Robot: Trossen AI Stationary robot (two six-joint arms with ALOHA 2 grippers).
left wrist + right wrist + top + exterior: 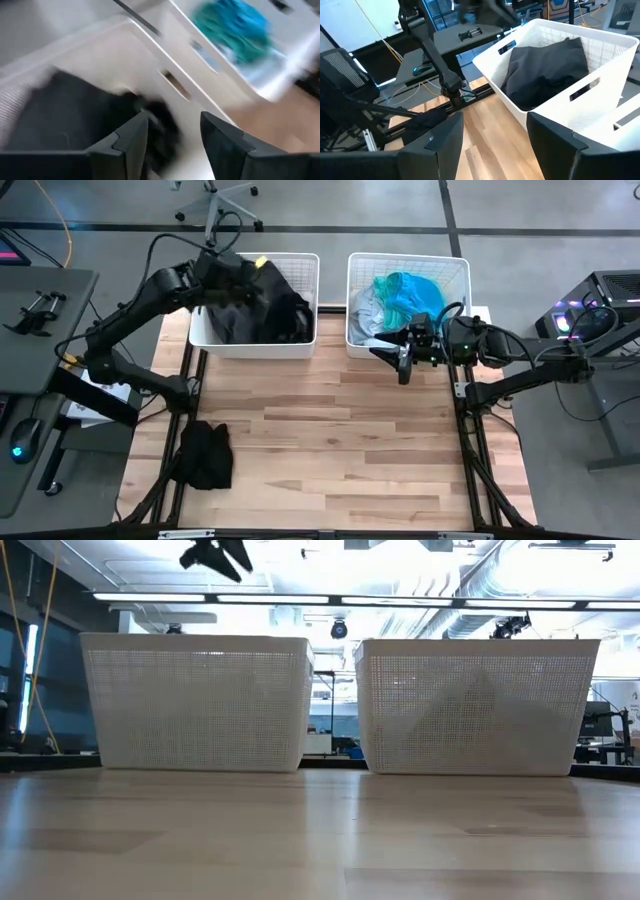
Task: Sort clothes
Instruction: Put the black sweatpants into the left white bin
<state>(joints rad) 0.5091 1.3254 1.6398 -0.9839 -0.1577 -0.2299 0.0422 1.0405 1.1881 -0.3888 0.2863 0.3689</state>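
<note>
Spread left end effector (172, 137) hovers over dark garments (250, 305); right one (403, 360) spread.

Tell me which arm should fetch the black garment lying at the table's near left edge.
Left, probably. The crumpled black fabric garment lies on the left arm's side. The left hand, open, hovers over the left white plastic bin; the right hand, open, sits by the right white bin, farther across the table.
</note>
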